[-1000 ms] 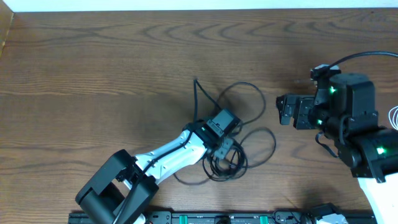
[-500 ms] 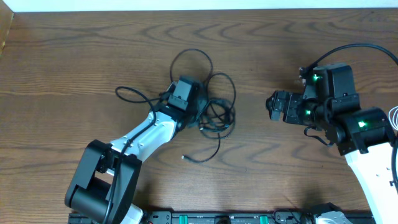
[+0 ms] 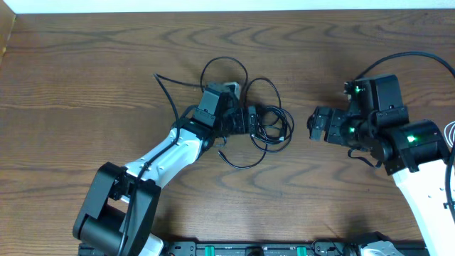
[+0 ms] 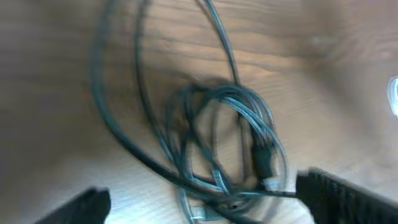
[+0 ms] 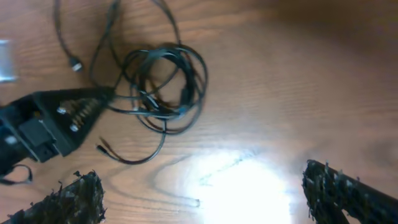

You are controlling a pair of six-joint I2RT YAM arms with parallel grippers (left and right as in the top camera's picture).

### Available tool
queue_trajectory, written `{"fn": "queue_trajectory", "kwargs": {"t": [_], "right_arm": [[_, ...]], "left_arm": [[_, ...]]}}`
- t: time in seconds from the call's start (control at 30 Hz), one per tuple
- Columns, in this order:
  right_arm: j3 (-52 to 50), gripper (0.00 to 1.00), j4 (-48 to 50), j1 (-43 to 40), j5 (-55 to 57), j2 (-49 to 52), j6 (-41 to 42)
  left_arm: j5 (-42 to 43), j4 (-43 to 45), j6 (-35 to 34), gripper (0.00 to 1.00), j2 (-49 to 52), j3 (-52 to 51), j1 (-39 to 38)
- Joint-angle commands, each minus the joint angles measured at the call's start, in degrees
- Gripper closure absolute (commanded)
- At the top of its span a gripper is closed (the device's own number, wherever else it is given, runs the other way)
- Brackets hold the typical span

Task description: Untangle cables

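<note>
The cables (image 3: 270,126) are thin black cords knotted in a bundle at the table's middle, with one loop (image 3: 222,71) toward the far side and a loose tail (image 3: 238,162) toward the near side. My left gripper (image 3: 247,121) is open at the bundle's left edge. In the left wrist view the blurred coil (image 4: 231,142) lies ahead of the left gripper (image 4: 205,208), and a few strands run between its wide-apart fingers (image 4: 348,196). My right gripper (image 3: 313,125) is open, right of the bundle and apart from it. The right wrist view shows the cables (image 5: 165,81) well ahead of the right gripper (image 5: 205,199).
A thin white loop (image 3: 450,134) shows at the table's right edge behind the right arm. The left arm's gripper (image 5: 53,121) reaches in from the left in the right wrist view. The dark rail (image 3: 249,249) runs along the near edge.
The left gripper, shut a second ago, dragged the bundle from the near side toward the far side and has opened. The cables now lie spread to its right. The right arm shifted slightly left.
</note>
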Motion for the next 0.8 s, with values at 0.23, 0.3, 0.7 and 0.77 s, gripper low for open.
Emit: {"fn": "queue_trajectory", "kwargs": {"t": [0.23,0.3,0.7,0.77], "right_arm": [[-8.04,0.02,19.54,2.8,-2.78,5.81,10.51],[-10.78,0.05,27.19,4.52,-5.16,8.52,8.04],[-12.04,0.15,50.64,17.81,-1.27,33.05,10.21],[-11.78,0.3,48.63,19.23,-1.57,35.23,10.08]], "left_arm": [[-34.51,13.77,8.39,0.01,-1.44,0.79,1.57],[-36.87,13.7,8.39,0.01,-1.97,1.49,2.86],[-36.98,3.06,8.35,0.01,-14.86,1.66,14.36],[-36.98,0.83,8.35,0.01,-16.13,1.66,15.21]]}}
